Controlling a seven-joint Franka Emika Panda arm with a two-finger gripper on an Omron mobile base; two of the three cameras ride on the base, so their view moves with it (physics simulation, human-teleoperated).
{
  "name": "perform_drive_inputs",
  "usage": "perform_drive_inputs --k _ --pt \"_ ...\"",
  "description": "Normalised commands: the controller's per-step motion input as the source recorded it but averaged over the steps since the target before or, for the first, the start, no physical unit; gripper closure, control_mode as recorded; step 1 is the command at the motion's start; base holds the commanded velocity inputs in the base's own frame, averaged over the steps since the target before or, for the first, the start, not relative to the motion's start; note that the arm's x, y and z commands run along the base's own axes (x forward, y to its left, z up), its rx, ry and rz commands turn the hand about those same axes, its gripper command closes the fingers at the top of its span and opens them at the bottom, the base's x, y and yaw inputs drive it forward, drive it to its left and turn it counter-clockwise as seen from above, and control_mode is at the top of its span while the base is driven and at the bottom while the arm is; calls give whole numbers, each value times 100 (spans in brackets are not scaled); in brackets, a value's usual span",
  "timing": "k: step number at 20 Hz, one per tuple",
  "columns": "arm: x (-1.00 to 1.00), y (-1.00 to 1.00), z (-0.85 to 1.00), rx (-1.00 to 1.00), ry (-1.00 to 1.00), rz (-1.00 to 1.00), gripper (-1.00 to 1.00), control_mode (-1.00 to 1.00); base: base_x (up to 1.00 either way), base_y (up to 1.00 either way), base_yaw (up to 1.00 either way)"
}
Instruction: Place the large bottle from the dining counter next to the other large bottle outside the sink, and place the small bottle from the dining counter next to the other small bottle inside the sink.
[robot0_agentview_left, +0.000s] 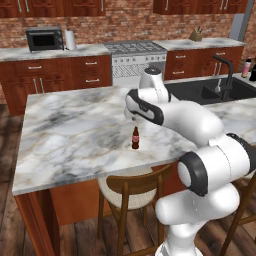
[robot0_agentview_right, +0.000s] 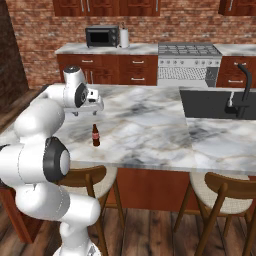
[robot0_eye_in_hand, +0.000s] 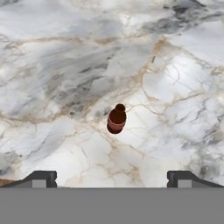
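Small bottle (robot0_agentview_left: 135, 137) is standing upright on the dining counter (robot0_agentview_left: 70, 135), near its front edge above a wooden stool (robot0_agentview_left: 131, 192) and well apart from the sink (robot0_agentview_left: 207, 90) at the far right end. It is reading as tiny, red-brown, with a narrow neck and a paler band around the body. The gripper (robot0_agentview_right: 86, 111) is hanging over it, apart from it, jaws spread fully wide and grasping nothing. In the hand view the bottle is showing from above, roughly centred between the two fingertips (robot0_eye_in_hand: 41, 178). Judgement: the hand is lining up for a top-down grasp, so the upright pose is suiting it. A pinkish tall bottle (robot0_agentview_left: 246, 68) is standing beyond the sink's far right corner.
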Motion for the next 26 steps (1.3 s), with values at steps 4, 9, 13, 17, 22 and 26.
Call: perform_drive_inputs --k 4,9,13,17,22,26 --pt "16 0 -2 0 3 0 -100 -100 0 0 0" --pt "12 0 -6 0 2 0 -100 -100 0 0 0" --pt "23 0 -11 0 1 0 -100 -100 0 0 0" --pt "29 0 -11 0 1 0 -100 -100 0 0 0" --pt "14 0 -14 0 2 0 -100 -100 0 0 0" --pt "4 0 -24 0 1 0 -100 -100 0 0 0"
